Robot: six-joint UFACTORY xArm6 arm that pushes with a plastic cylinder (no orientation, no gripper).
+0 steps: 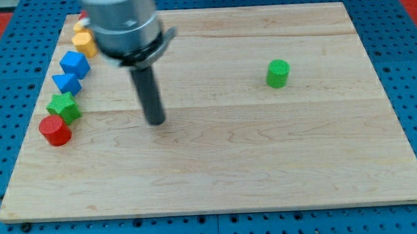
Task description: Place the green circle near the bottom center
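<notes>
The green circle [278, 73] is a short green cylinder standing on the wooden board [267, 157] at the view's right of centre, in the upper half. My tip [156, 122] rests on the board left of centre, far to the left of the green circle and a little lower. Nothing touches the green circle.
A row of blocks runs along the board's left edge: a red cylinder [55, 130], a green star [63, 107], a blue triangular block [67, 83], a blue block [74, 64], a yellow block [85, 43]. A red piece shows behind the yellow block. A blue pegboard [410, 45] surrounds the board.
</notes>
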